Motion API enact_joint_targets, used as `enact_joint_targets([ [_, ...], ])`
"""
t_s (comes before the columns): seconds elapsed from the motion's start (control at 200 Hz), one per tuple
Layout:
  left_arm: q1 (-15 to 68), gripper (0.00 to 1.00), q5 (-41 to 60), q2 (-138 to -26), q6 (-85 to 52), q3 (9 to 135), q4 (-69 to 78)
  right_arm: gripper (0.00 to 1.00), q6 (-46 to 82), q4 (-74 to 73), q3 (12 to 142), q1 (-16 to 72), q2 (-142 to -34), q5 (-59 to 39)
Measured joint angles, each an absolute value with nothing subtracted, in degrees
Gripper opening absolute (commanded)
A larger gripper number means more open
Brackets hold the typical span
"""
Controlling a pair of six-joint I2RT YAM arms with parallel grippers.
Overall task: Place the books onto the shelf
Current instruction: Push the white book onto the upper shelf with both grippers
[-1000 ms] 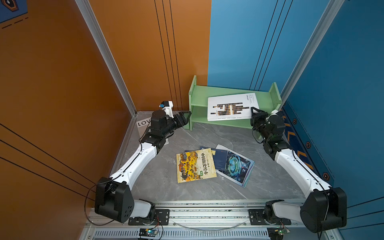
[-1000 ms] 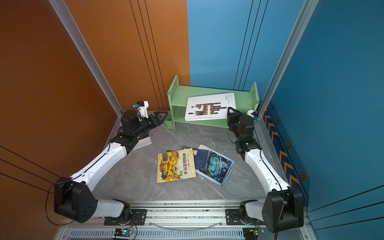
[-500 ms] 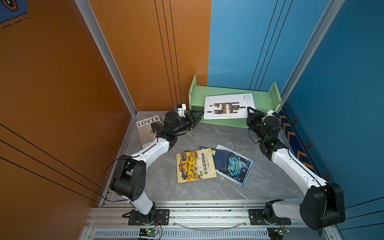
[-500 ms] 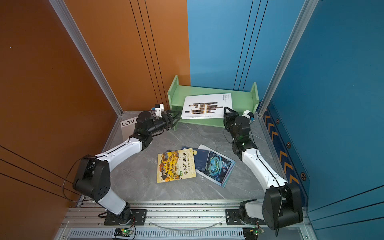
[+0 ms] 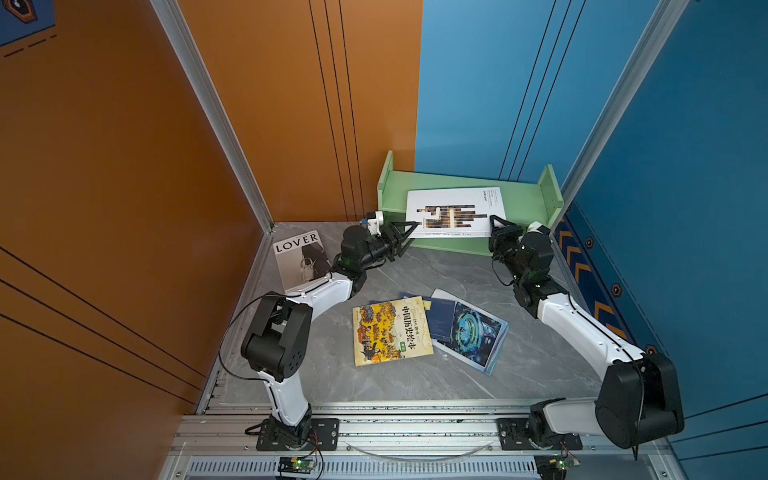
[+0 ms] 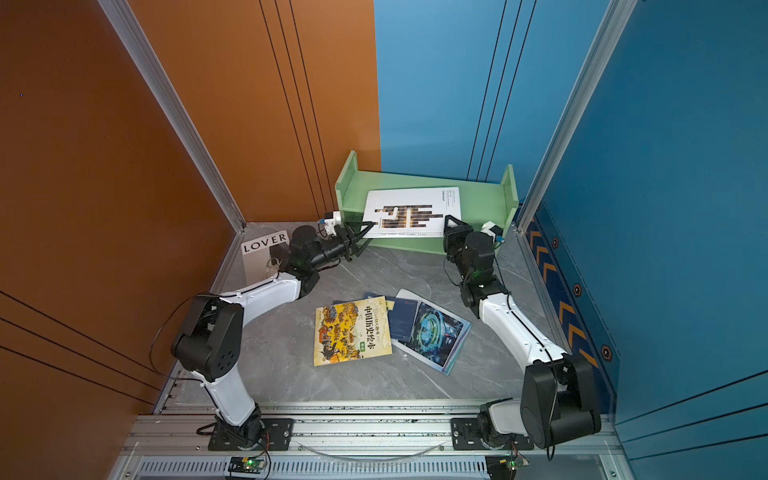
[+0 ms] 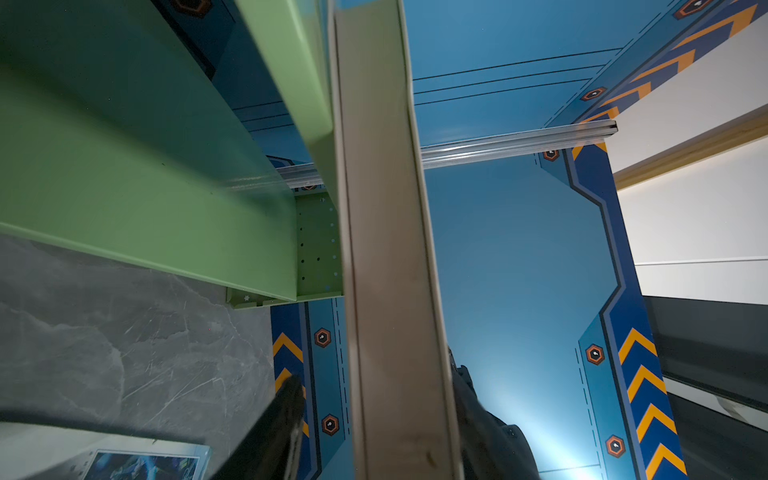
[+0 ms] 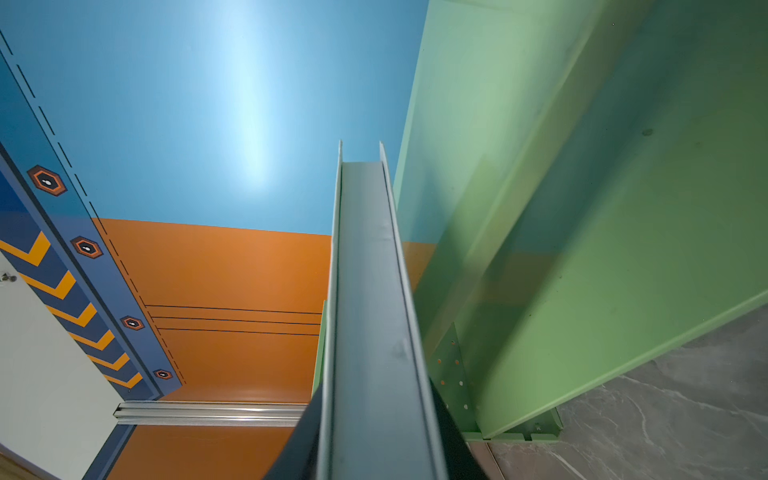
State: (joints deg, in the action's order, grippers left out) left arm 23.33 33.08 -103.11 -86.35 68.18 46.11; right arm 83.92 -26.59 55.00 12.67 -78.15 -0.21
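A thick white book (image 5: 453, 212) (image 6: 411, 212) lies flat over the top tier of the light green shelf (image 5: 465, 185) (image 6: 478, 195), its front edge past the shelf's front. My right gripper (image 5: 494, 226) (image 8: 374, 415) is shut on its right front corner. My left gripper (image 5: 409, 232) (image 7: 376, 386) straddles the left front corner, open: one of its fingers (image 7: 286, 415) stands clear of the book's page edge (image 7: 386, 249), the other lies against it. On the floor lie the white "LOVER" book (image 5: 297, 257), a yellow book (image 5: 388, 330), a navy book (image 5: 440, 318) and a teal book (image 5: 473, 334).
The shelf stands in the back corner against the orange and blue walls. The yellow, navy and teal books overlap in the middle of the grey floor. The blue side wall (image 5: 590, 270) runs close behind my right arm. A metal rail (image 5: 415, 428) crosses the front.
My left arm has swung from above the "LOVER" book over to the white book's left corner, its jaws narrowing. The right gripper has carried the white book a little leftwards along the shelf.
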Motion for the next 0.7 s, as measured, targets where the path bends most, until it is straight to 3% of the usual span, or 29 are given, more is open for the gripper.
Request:
enact_joint_targets([
  [0.155, 23.3, 0.32, 33.0, -103.1, -87.7, 68.3, 48.5, 0.35, 83.9, -26.6, 55.0, 12.7, -78.1, -0.5],
  [0.25, 22.9, 0.26, 33.0, -103.1, -88.4, 68.3, 48.8, 0.49, 83.4, -26.6, 55.0, 12.7, -78.2, -1.3],
  [0.426, 21.7, 0.21, 32.5, -103.1, -88.1, 68.3, 48.7, 0.69, 79.4, -22.9, 57.8, 12.8, -79.7, -4.1],
  [0.701, 17.4, 0.21, 31.7, -104.8, -88.4, 69.8, 48.6, 0.77, 69.9, -13.5, 62.5, 12.9, -80.2, -5.8],
])
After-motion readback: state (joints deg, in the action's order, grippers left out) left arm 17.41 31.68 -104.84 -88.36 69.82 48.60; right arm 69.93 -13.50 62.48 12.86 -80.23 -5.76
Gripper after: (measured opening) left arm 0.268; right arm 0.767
